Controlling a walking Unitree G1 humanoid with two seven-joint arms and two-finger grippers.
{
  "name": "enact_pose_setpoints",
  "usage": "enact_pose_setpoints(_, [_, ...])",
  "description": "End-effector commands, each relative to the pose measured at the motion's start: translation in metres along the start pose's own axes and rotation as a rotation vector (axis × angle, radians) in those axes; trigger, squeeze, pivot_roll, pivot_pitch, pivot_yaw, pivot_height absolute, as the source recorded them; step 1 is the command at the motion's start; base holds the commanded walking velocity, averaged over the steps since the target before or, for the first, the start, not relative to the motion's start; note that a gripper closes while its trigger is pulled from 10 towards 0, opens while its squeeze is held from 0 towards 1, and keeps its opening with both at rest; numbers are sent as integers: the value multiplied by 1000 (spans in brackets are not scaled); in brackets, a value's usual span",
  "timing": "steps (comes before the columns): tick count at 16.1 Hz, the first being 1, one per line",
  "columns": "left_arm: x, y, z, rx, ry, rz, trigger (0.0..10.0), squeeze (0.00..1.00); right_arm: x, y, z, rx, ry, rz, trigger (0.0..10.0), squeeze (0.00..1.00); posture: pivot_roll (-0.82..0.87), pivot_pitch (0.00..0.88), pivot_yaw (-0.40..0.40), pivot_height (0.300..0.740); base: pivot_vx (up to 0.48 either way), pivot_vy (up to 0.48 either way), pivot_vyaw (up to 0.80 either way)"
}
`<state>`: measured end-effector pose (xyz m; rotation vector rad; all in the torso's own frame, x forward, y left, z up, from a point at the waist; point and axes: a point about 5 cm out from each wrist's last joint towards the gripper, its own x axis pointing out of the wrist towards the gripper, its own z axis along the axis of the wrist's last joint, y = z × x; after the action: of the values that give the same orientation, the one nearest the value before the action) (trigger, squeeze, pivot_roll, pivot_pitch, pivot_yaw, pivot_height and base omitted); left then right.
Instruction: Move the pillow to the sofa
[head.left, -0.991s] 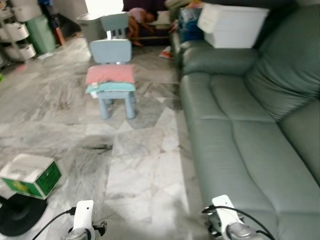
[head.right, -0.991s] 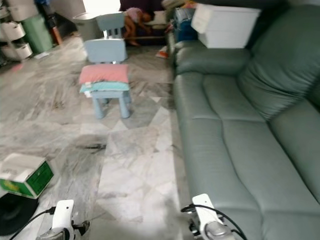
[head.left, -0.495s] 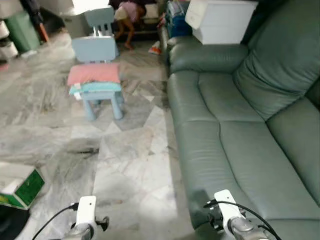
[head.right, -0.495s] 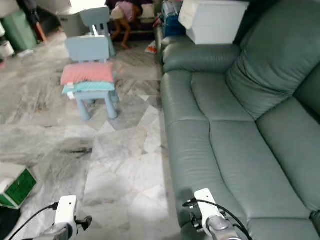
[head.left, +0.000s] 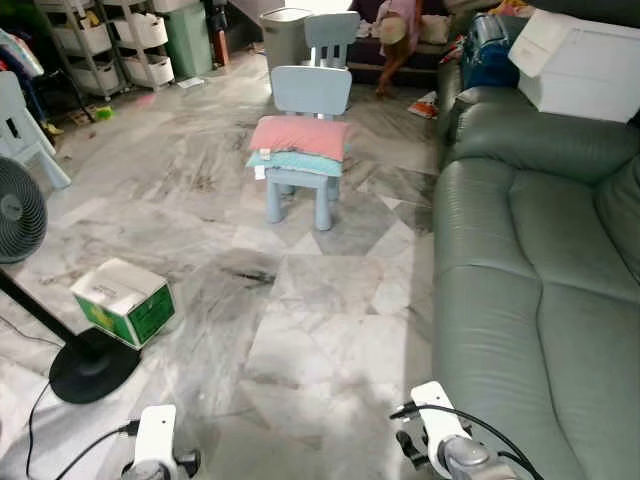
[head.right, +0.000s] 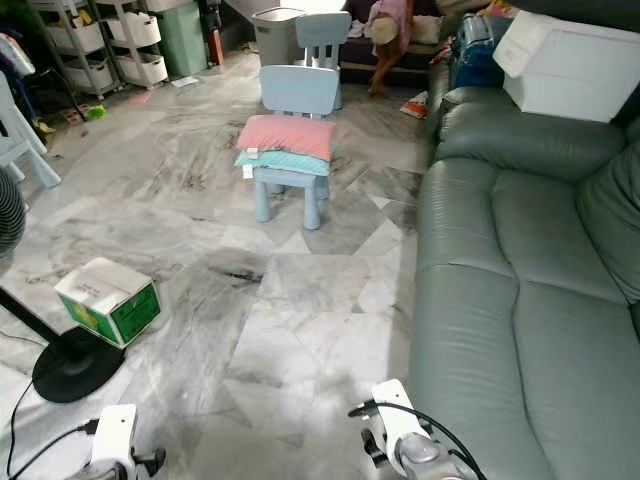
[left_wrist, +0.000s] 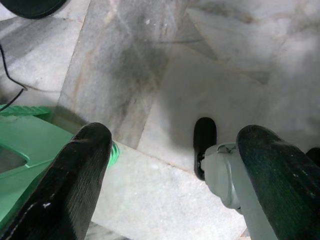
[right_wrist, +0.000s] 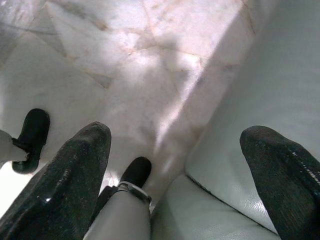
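Note:
A pink pillow (head.left: 300, 136) lies on top of a teal cushion (head.left: 296, 162) on the seat of a small light-blue chair (head.left: 308, 95), out on the marble floor ahead. The green leather sofa (head.left: 520, 290) runs along the right side. Both arms hang low at the bottom edge, far from the chair. My left gripper (left_wrist: 170, 165) is open over the floor, its two black fingers (left_wrist: 75, 180) wide apart. My right gripper (right_wrist: 175, 165) is open too, hanging beside the sofa's front edge, nothing between its fingers (right_wrist: 70, 180).
A green-and-white box (head.left: 123, 300) and a black fan stand (head.left: 92, 365) sit on the floor at left. A white bin (head.left: 585, 65) rests on the sofa's far arm. A second blue chair (head.left: 330, 38), a grey bin (head.left: 286, 28), shelves and a person (head.left: 400, 25) are at the back.
The camera has swung left: the chair and pillow now sit nearer the middle, the sofa has slid right, and the fan and shelves have come into view. Both arms still hang low.

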<state>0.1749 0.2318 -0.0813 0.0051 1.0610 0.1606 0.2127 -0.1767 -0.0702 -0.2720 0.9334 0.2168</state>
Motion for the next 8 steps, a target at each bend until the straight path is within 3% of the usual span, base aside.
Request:
enact_pose_setpoints(1, [1, -2, 7, -5, -16, 0, 10000, 0, -1, -3, -3, 21, 8, -16, 10000, 0, -83, 0, 8, 720, 0, 0, 0])
enact_pose_setpoints(3, [1, -3, 7, -9, -15, -2, 10000, 0, -1, -2, -3, 23, 8, -15, 10000, 0, -82, 0, 6, 720, 0, 0, 0])
enact_pose_setpoints(8, [1, -2, 6, -8, -8, 1, 10000, 0, -1, -3, -3, 3, 8, -11, 10000, 0, -80, 0, 3, 720, 0, 480, 0])
